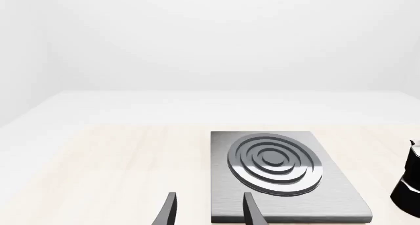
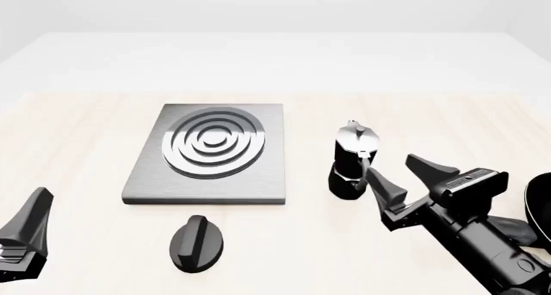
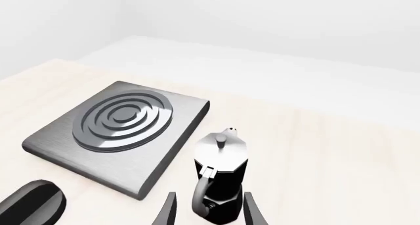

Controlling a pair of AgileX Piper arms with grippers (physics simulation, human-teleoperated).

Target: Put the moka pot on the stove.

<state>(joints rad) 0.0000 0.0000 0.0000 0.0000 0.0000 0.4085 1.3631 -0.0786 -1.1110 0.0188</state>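
Note:
The moka pot (image 2: 351, 161) stands upright on the wooden table, just right of the stove (image 2: 138, 182); it is black with a silver lid. Its handle faces my right gripper (image 2: 411, 176), which is open, close in front of the pot and not touching it. In the right wrist view the moka pot (image 3: 222, 178) sits between the fingertips (image 3: 168, 208), with the stove (image 3: 177, 124) beyond. My left gripper (image 1: 208, 206) is open and holds nothing, near the front edge of the stove (image 1: 341, 185). The moka pot (image 1: 410, 183) shows at that view's edge.
A black oval knob (image 2: 196, 242) lies on the table in front of the stove; the same knob (image 3: 29, 205) shows in the right wrist view. A dark rounded object (image 2: 540, 208) sits at the right edge of the front view, behind my right arm.

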